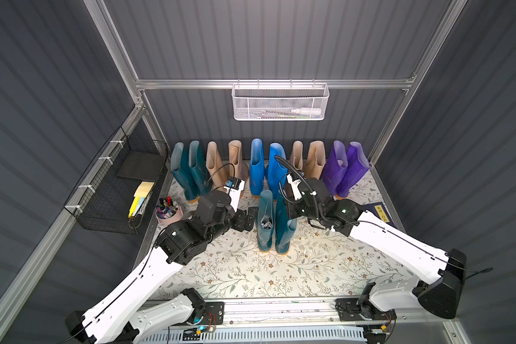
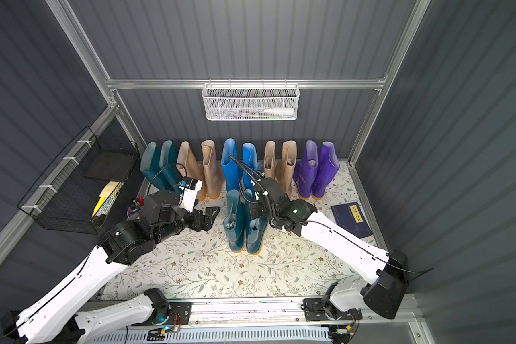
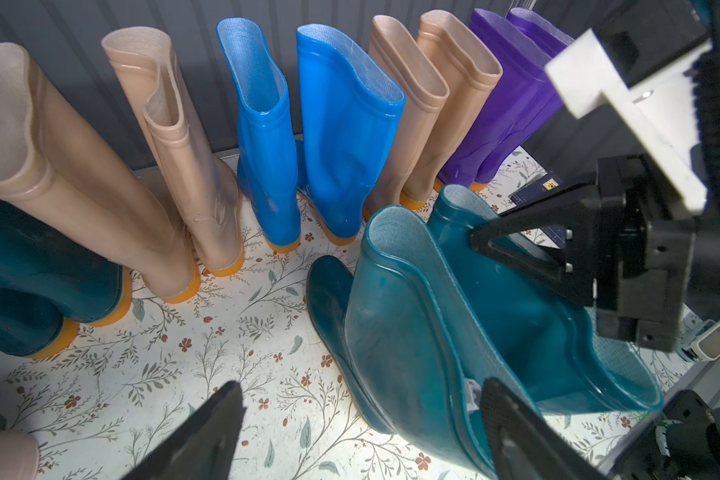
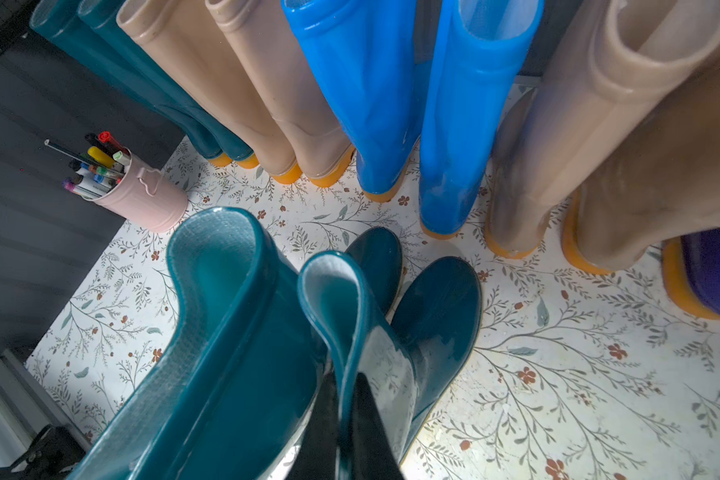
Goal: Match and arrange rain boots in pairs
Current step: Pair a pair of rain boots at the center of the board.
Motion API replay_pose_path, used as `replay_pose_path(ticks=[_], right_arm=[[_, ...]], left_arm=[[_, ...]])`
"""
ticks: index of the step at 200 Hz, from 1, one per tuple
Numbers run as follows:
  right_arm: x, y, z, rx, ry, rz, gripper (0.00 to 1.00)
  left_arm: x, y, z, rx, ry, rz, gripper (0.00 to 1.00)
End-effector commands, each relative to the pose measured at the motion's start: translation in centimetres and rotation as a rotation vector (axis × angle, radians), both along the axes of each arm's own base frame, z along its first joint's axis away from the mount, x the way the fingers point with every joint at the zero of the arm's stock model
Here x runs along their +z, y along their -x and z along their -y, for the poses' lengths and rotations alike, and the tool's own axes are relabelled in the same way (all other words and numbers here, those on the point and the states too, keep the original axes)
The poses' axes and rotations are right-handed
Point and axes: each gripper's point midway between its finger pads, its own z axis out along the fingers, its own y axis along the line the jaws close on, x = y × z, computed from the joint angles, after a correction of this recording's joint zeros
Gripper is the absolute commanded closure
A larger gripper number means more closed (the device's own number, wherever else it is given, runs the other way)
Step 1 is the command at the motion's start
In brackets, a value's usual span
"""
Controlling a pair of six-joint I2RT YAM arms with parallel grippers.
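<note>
Ten rain boots stand along the back wall in both top views: a teal pair, a beige pair, a blue pair, a second beige pair and a purple pair. Two more teal boots stand upright side by side in front, one on the left and one on the right. My right gripper is shut on the shaft rim of the right front teal boot. My left gripper is open just left of the other front teal boot, holding nothing.
A pink cup of pens stands at the left edge of the floral mat. A dark blue book lies at the right. A black wire basket hangs on the left wall, a white mesh basket on the back rail.
</note>
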Motion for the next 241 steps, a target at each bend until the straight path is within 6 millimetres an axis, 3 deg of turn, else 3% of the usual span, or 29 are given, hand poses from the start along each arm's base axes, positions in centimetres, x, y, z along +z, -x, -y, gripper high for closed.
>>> replay_pose_path(ticks=[1,65,159,197,241], right_arm=[[3.3,-0.7,-0.3,0.032,-0.027,0.090,0.98],[3.0,-0.3,-0.4,0.098,0.009,0.100,0.98],[2.0,-1.5,-0.5,0.105,0.029,0.079,0.97],[2.5,-1.3,-0.4,0.105,0.017,0.086,0.81],[4.6,-0.6,-0.1,0.114,-0.023,0.119,0.64]], left_arm=[[1.6,0.3,-0.7,0.005,0.004,0.040,0.09],[1.4,0.3,-0.5,0.003,0.009,0.034,0.09],[1.5,0.3,-0.6,0.008,0.008,0.036,0.09],[1.6,0.2,-0.7,0.010,0.008,0.042,0.08],[1.9,0.0,-0.4,0.003,0.014,0.065,0.02]])
